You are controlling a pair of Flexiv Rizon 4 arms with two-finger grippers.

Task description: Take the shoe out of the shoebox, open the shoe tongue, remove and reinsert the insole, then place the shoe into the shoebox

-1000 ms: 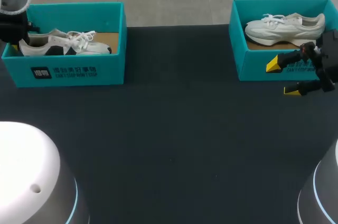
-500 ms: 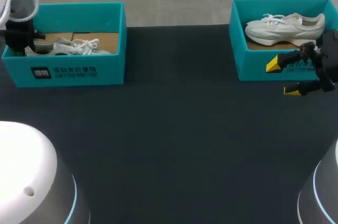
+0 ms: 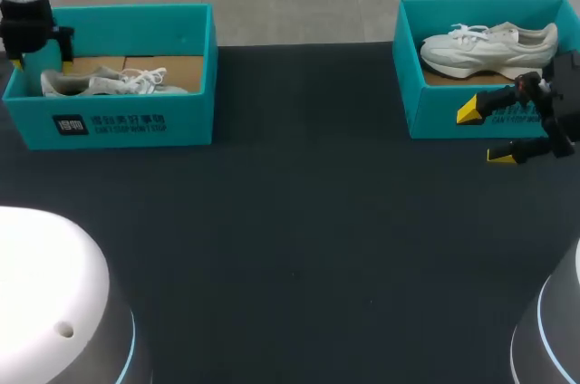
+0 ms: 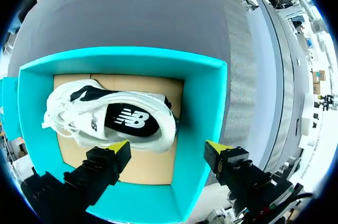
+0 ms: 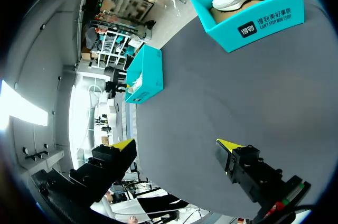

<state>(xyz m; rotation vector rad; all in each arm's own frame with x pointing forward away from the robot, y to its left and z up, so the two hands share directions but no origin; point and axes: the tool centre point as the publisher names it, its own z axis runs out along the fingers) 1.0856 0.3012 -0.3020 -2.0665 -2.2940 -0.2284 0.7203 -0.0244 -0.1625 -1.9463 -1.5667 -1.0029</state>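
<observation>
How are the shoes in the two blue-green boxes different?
The left shoe sits low in the left box, toe right; the right shoe shows its whole side in the right box, toe left. The left gripper hangs over the left shoe; none hangs over the right shoe. Both are white, in teal boxes.

- The left shoebox [image 3: 136, 121] is teal and open-topped with a brown cardboard floor. It stands at the surface's far left.
- A white shoe [image 4: 113, 121] lies inside it, black insole showing, laces loose.
- The right shoebox [image 3: 435, 108], also teal, stands at the far right.
- A second white shoe [image 3: 489, 47] sits upright in it, toe toward the surface's middle.
</observation>
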